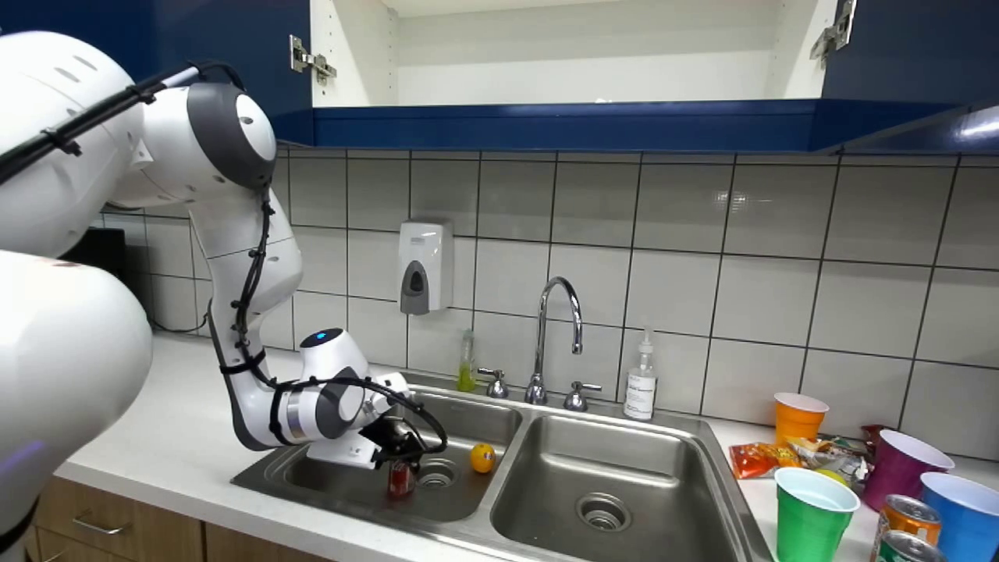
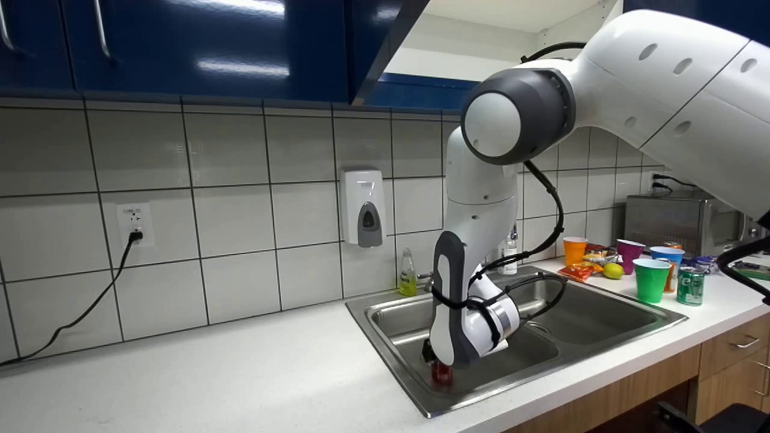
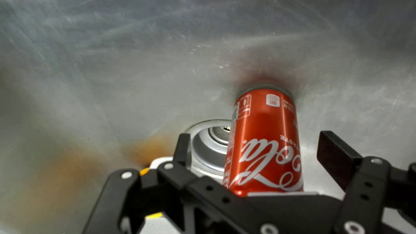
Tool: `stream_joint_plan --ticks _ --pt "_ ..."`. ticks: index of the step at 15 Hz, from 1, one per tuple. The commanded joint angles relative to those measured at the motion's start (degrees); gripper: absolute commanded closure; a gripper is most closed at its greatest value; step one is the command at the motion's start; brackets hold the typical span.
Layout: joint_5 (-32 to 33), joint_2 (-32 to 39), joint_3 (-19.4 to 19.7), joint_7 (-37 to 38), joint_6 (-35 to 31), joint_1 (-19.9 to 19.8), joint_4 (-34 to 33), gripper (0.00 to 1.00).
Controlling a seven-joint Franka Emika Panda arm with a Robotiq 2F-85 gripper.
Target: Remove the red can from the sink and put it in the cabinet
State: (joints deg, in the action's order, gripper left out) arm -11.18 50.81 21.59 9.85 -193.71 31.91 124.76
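Your tool (image 3: 260, 149) stands astride the red can (image 3: 265, 143), its fingers (image 3: 336, 159) spread wide on either side and gripping nothing. The can appears upright on the floor of the sink (image 1: 546, 468), in the basin (image 1: 460, 503) beneath the arm (image 1: 168, 148), just beside the drain (image 3: 211, 148). The can's upper end is hidden behind the tool, so you cannot tell whether the two touch; pressing lower may bear down on the can. In the wrist view the gap looks wider on the drain side: if you close from this offset, one finger probably lands first and skids or tips the can on the smooth steel. In an exterior view the orange object (image 1: 482, 458) lies beyond the drain from the can, where a broad sideways correction could set it rolling. Lift too little, and the can may strike the basin wall or rim; swing carelessly, and the arm may foul the faucet (image 1: 540, 343). At the cabinet (image 1: 585, 62), too low an approach risks catching the blue lower edge (image 1: 562, 126); releasing before the can's base is seated could topple it.
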Motion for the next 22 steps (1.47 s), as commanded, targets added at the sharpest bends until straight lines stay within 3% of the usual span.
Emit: stream_joint_plan --ticks 1,22 --pt "-2.08 1.88 0.38 -1.80 -0.63 0.60 -2.44 0.00" --pt "-4.18 4.44 2.03 -1.47 -0.23 2.61 -6.20 0.00"
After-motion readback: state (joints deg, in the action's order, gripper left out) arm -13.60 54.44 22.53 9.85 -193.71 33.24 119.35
